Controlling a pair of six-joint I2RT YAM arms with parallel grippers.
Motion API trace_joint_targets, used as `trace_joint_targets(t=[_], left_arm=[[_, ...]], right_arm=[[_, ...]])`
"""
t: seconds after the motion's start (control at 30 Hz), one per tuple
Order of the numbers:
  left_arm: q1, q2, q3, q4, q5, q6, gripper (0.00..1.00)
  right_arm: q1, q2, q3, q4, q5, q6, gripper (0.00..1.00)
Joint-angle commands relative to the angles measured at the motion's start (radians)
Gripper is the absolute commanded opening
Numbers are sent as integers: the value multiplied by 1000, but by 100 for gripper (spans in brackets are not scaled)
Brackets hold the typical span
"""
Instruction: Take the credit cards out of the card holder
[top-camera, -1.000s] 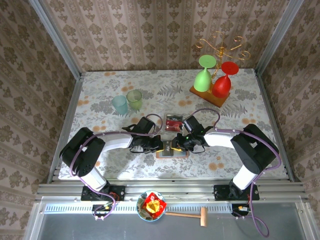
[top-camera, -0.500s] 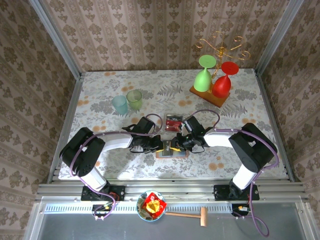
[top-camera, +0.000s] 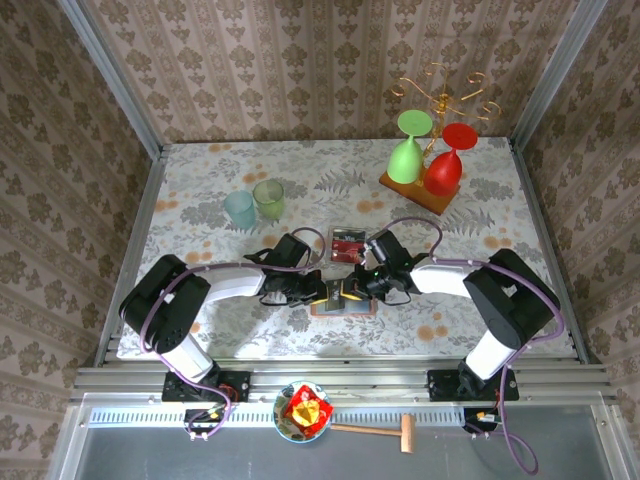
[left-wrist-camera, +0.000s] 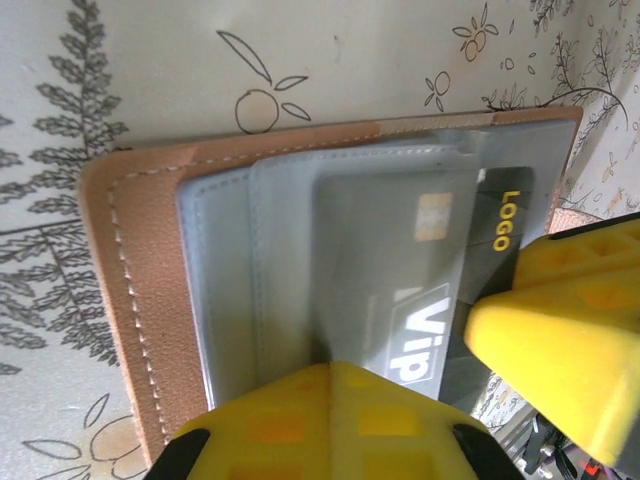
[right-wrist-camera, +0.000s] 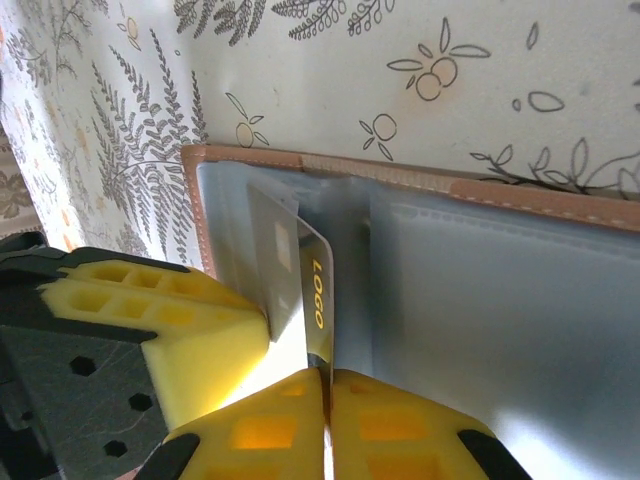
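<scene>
Card holder (left-wrist-camera: 150, 280) open, right end effector (right-wrist-camera: 327, 385) pinching card (right-wrist-camera: 285, 270) edge, left end effector (left-wrist-camera: 330, 410) closed

dark card (left-wrist-camera: 420, 270) reads "Vip"; "LOGO" in gold

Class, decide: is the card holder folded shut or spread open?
Spread open: the card holder lies flat, grey inner pockets facing up.

Card (left-wrist-camera: 420, 260) in card holder (left-wrist-camera: 140, 260) on table (left-wrist-camera: 150, 60)
</scene>
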Motion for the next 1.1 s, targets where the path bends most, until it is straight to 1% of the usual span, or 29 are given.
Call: trace_joint_targets(t=[0.0, 0.47, 0.73, 0.9, 1.07], left_arm=[[2, 7, -18, -14, -8, 14, 3], [2, -8, -35, -6, -10, 8, 3], [0, -12, -38, 1, -9, 3, 3], [-1, -30, -44, 12, -7, -9, 4], [-1, -44, -35, 3, -8, -8, 4]], right_arm=[[-14, -23, -21, -75, 47, -37, 8], [-44, -95, -7, -212, 106, -100, 8], [-41, -144, 34, -263, 101, -109, 9], [-28, -125, 76, -298, 90, -126, 8], [-9, -105, 119, -345, 106, -147, 8]])
